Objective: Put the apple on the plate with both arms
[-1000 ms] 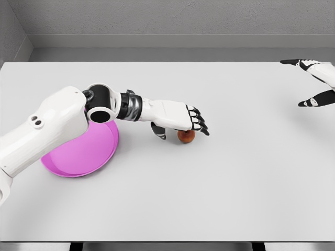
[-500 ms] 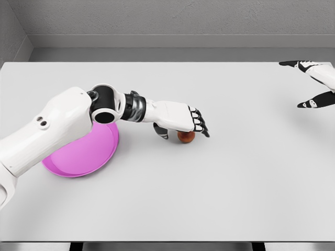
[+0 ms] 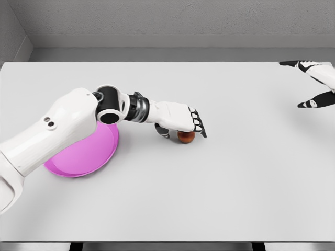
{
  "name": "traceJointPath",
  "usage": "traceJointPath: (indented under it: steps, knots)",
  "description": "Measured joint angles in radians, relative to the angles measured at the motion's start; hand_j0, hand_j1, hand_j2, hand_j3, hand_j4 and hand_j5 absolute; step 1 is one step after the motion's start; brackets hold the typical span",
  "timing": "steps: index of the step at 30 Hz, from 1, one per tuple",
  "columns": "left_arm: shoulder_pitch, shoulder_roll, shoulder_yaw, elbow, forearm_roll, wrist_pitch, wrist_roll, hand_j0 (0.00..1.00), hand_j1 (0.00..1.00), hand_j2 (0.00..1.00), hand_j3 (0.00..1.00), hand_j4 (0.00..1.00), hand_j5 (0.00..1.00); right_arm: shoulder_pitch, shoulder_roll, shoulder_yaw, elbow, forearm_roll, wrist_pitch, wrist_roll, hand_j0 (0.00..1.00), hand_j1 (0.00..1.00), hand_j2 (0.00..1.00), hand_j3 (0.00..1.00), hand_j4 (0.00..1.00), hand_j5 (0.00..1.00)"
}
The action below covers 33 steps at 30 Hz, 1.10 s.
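Red apple half hidden under left hand; its fingers' grip unclear.

apple mostly under left hand; grip perhaps unclear

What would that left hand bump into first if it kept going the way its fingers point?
Probably the apple: the left hand hangs just over it, fingers angled down and to the picture's right. Beyond that there is only bare table, though depth is hard to judge.

Left robot hand over apple, beside pink plate.
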Motion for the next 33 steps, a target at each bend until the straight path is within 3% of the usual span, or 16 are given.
traceJointPath:
  steps: [33]
  knots:
    - [0.003,-0.005,-0.027,-0.008,-0.006,0.000,0.000,0.70,0.70,0.70,0.70,0.70,0.70,0.002,-0.001,0.000,0.000,0.000,0.000,0.000,1.00,1.00,1.00,1.00,1.00,1.00]
